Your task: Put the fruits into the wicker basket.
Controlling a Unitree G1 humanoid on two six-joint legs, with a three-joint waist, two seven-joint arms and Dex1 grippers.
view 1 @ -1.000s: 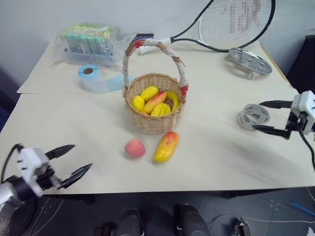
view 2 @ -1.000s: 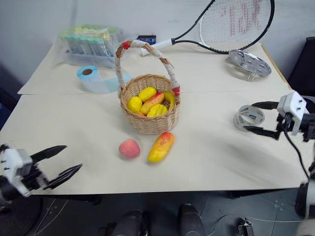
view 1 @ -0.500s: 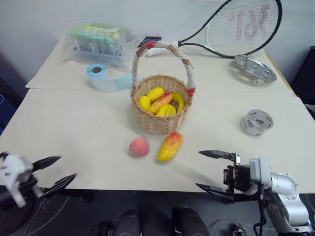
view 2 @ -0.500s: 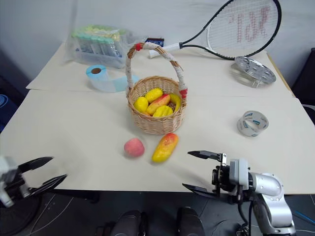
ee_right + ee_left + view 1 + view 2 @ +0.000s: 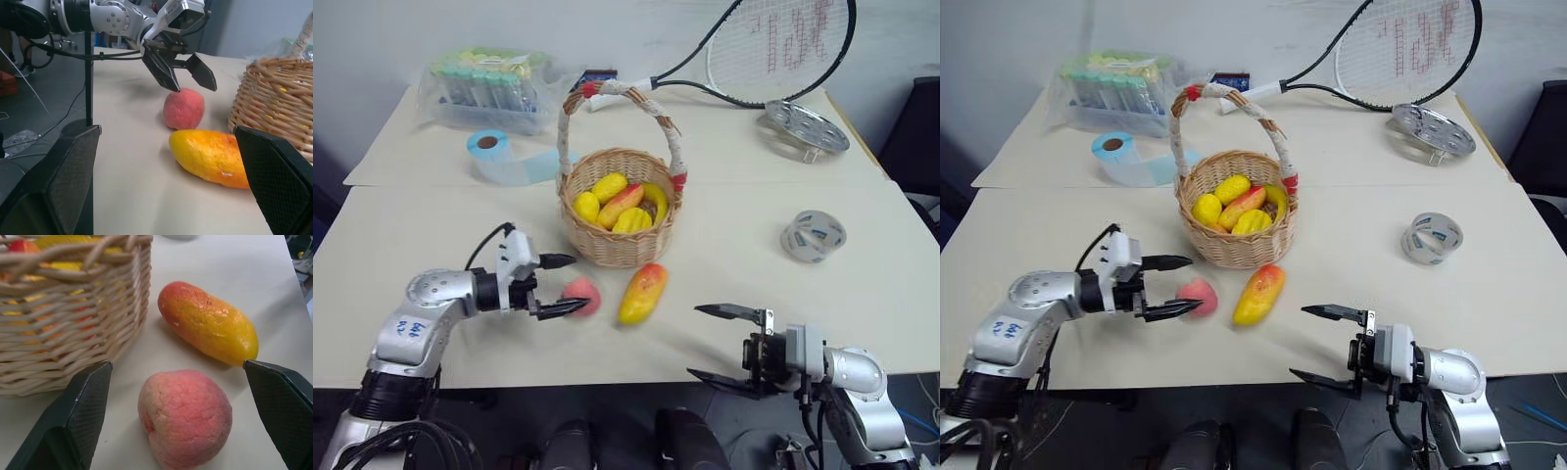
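Note:
The pink-red peach (image 5: 587, 293) and the yellow mango (image 5: 643, 292) with its orange-red blush lie side by side on the table, just in front of the wicker basket (image 5: 617, 245). Yellow fruit and a red-blushed one lie in the basket. My left gripper (image 5: 581, 282) is open, its fingers on either side of the peach's left end, with gaps to the peach (image 5: 186, 416) in the left wrist view. My right gripper (image 5: 693, 342) is open and empty by the table's front edge, pointing left toward the mango (image 5: 210, 155).
A clear tape roll (image 5: 814, 236) lies to the right. At the back are a tennis racket (image 5: 783, 49), a metal disc (image 5: 808, 124), a blue label roll (image 5: 494, 149) and a bag of tubes (image 5: 484, 83).
My left gripper swung in from the front left corner to straddle the peach. The right arm came from the right side to the front edge, then held still. The camera shifted.

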